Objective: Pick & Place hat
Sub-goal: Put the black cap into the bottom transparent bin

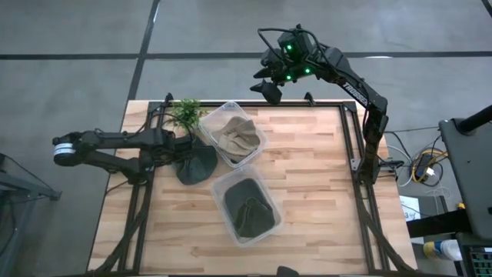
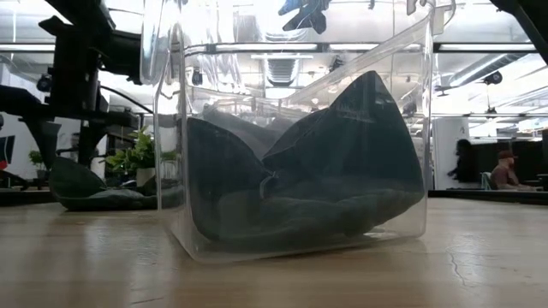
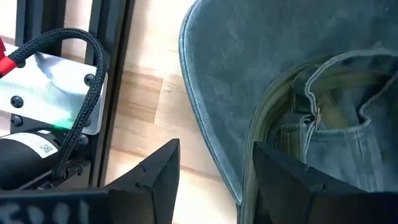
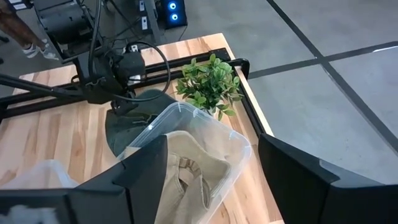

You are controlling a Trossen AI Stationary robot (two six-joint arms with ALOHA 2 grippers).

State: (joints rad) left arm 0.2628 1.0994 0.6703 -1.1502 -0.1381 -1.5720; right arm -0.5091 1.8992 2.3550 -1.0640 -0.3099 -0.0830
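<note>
You're looking at a pale wooden surface (image 1: 307,177). On it lie a dark hat (image 1: 196,163) and a small plant (image 1: 185,114) near the left edge, a clear bin (image 1: 234,132) holding tan fabric by the far edge, and another bin (image 1: 247,205) holding dark fabric mid-surface.

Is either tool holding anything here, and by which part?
Nothing is visibly held. The left tool is open over the brim of the dark hat; the right tool hangs open, high past the table's far edge.

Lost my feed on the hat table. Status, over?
Left gripper open, fingers straddling the dark hat's brim on the table. Right gripper open, raised past the far edge. Beige hat binned; plant close by.
</note>
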